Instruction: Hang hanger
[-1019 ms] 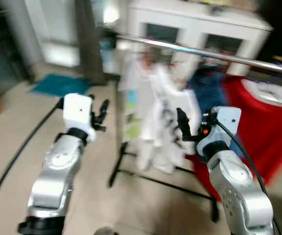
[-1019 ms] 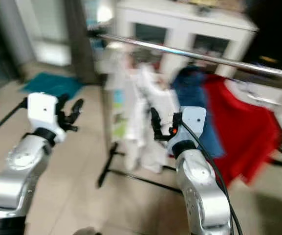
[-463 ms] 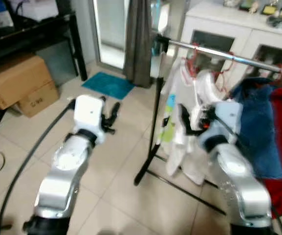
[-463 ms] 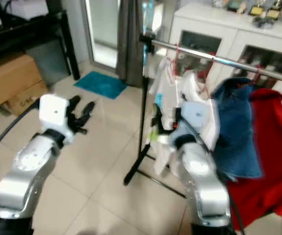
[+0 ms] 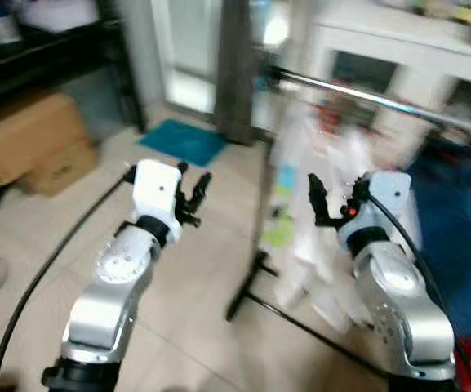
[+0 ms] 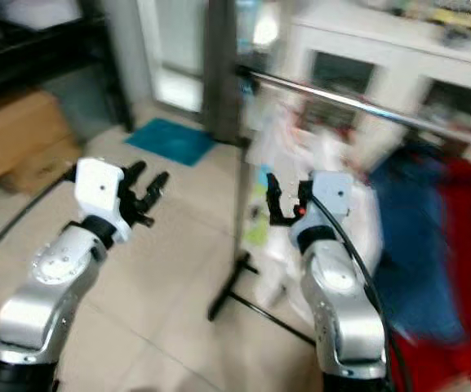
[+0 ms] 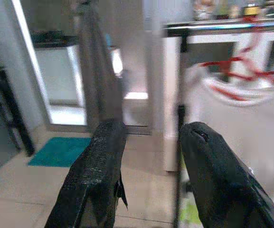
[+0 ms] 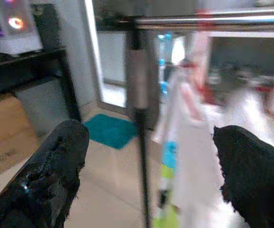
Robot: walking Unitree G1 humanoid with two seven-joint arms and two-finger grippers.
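A clothes rack with a silver rail (image 5: pixel 357 94) on a black upright post (image 5: pixel 264 188) stands ahead of me. White garments (image 5: pixel 300 245) hang from it on red hangers (image 7: pixel 236 76), with a blue garment (image 5: pixel 455 237) and a red one (image 6: pixel 464 245) further right. My left gripper (image 5: pixel 194 175) is raised left of the post, open and empty. My right gripper (image 5: pixel 333 192) is raised in front of the white garments, open and empty. In the right wrist view the rail (image 8: pixel 212 21) runs above the wide-apart fingers (image 8: pixel 56 161). The picture is blurred.
The rack's black foot bar (image 5: pixel 300 327) lies on the tiled floor. Cardboard boxes (image 5: pixel 31 147) and a black shelf (image 5: pixel 55 57) stand at the left. A teal mat (image 5: pixel 182 140) and grey curtain (image 5: pixel 235 73) lie beyond. A white cabinet (image 5: pixel 398 57) stands behind the rack.
The whole picture has shifted and blurred, so the camera has moved. Both arms stay raised with open, empty grippers, close to the rack's left end.
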